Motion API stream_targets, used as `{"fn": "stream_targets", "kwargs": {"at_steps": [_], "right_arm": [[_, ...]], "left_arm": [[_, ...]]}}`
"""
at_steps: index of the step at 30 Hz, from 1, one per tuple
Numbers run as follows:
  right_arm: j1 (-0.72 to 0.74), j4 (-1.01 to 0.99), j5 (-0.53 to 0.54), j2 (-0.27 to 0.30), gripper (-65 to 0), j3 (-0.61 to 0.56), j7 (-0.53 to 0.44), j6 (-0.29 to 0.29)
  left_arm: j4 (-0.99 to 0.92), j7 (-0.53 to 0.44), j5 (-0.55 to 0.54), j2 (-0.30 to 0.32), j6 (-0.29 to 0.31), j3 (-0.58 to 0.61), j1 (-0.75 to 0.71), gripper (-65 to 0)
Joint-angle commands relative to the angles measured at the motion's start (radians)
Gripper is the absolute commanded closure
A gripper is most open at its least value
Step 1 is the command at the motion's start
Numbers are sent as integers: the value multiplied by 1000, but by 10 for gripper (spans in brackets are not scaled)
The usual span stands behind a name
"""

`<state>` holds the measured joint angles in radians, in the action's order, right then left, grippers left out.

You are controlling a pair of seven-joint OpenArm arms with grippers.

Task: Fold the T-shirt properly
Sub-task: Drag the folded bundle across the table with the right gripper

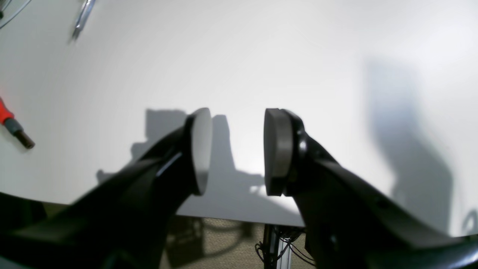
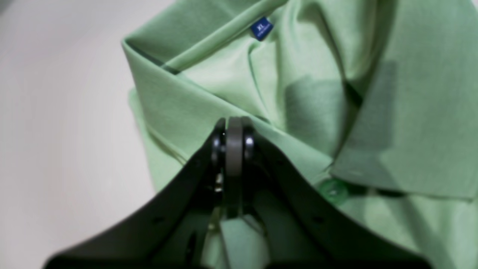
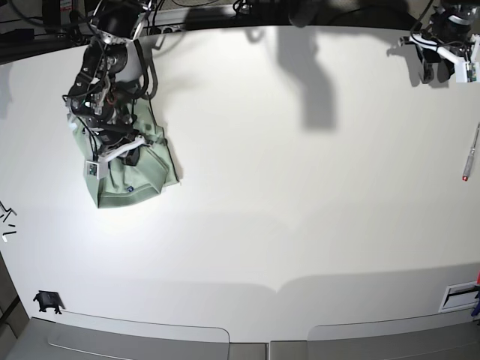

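Observation:
The T-shirt lies bunched in a pale green heap at the table's far left, under my right arm. In the right wrist view the T-shirt fills the frame, with its collar, a blue label and a green button. My right gripper is shut, pads pressed together on a raised fold of the cloth near the collar; in the base view the right gripper sits in the middle of the heap. My left gripper is open and empty over bare table, far away at the back right corner.
The white table spreads wide between the arms. A red-handled screwdriver and a metal tool lie near my left gripper, with the table edge just below it. A small black part sits front left.

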<state>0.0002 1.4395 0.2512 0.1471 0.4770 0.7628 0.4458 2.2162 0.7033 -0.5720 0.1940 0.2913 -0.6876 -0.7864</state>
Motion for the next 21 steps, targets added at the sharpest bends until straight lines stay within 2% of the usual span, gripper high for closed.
{"fn": "stream_targets", "kwargs": {"at_steps": [1,10,21], "right_arm": [[10,18,-10,14,0,1,-22,-9],[-43,6,11,23,0,2,-30,-9],[-126,-17,10,117,0,70,-24,-13]], "left_arm": [[17,-23,-12,6,0,-6,-8,-211],[17,-22,-12,6,1,-6,-6,-211],[17,-16,-12,6,1,-6,-6,-211]]}}
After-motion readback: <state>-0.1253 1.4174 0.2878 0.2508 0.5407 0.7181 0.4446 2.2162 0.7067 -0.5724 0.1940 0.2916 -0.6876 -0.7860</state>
